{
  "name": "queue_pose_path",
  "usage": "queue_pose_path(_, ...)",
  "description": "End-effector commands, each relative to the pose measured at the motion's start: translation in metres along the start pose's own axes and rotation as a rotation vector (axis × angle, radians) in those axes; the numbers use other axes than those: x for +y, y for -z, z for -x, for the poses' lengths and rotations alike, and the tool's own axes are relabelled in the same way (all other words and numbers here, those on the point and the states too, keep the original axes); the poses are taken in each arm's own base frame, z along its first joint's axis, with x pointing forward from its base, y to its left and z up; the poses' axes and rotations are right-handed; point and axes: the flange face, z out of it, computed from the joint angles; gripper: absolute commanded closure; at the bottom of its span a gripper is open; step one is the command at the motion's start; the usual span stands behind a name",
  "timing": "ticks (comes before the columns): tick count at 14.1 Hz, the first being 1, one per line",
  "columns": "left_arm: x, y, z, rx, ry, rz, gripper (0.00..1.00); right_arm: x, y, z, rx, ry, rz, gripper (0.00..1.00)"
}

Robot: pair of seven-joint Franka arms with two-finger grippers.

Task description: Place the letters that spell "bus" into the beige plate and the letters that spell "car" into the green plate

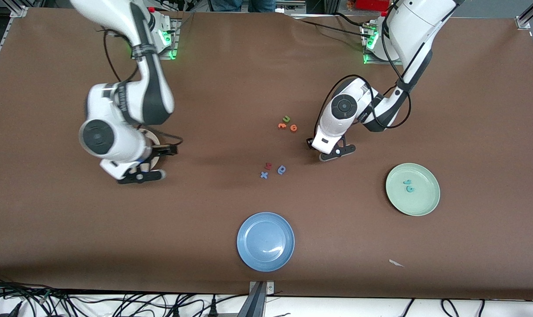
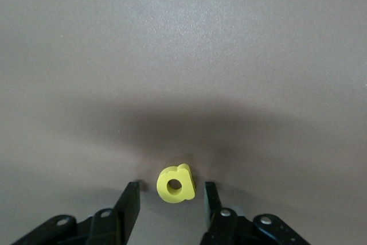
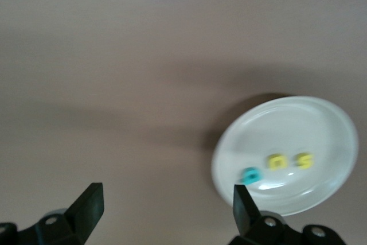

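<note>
Letter "a" (image 2: 175, 183) flat between jaws

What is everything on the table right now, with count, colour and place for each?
Pale mint-green round plate: one, toward the left arm's end of the table.
Teal foam letters: two, lying in the green plate.
Yellow foam letter "a": one, on the bare table between the left gripper's fingers.
Cream-beige round plate: one, under the right arm.
Letters in the beige plate: one teal, two yellow, side by side.
Blue round plate: one, nearest the front camera.
Orange and green letter cluster: three, mid-table.
Blue and red letter cluster: three, between that cluster and the blue plate.
White paper scrap: one, near the table's front edge.
Left gripper: down at the table, straddling the "a".
Right gripper: open, beside the beige plate.
</note>
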Motion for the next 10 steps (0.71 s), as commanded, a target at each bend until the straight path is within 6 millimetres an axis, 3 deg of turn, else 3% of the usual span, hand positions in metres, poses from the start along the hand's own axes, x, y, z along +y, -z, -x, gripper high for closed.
queue_pose_path(1, 0.000, -0.003, 0.004, 0.015, 0.001, -0.007, 0.55, -0.022, 0.006, 0.001, 0.018, -0.021, 0.024, 0.00)
queue_pose_path(3, 0.001, -0.004, 0.004, 0.013, 0.009, -0.007, 0.61, -0.018, 0.018, -0.001, 0.034, -0.014, 0.003, 0.00)
queue_pose_path(5, 0.002, -0.004, 0.002, 0.015, 0.011, -0.004, 0.69, 0.002, 0.042, 0.004, 0.034, 0.027, -0.016, 0.00)
queue_pose_path(8, 0.000, 0.000, -0.004, 0.020, 0.010, -0.001, 0.80, 0.048, 0.086, 0.022, 0.043, 0.075, -0.025, 0.00)
queue_pose_path(10, 0.003, 0.015, -0.019, 0.028, 0.021, -0.013, 0.83, 0.084, 0.112, 0.035, 0.044, 0.033, -0.049, 0.00)
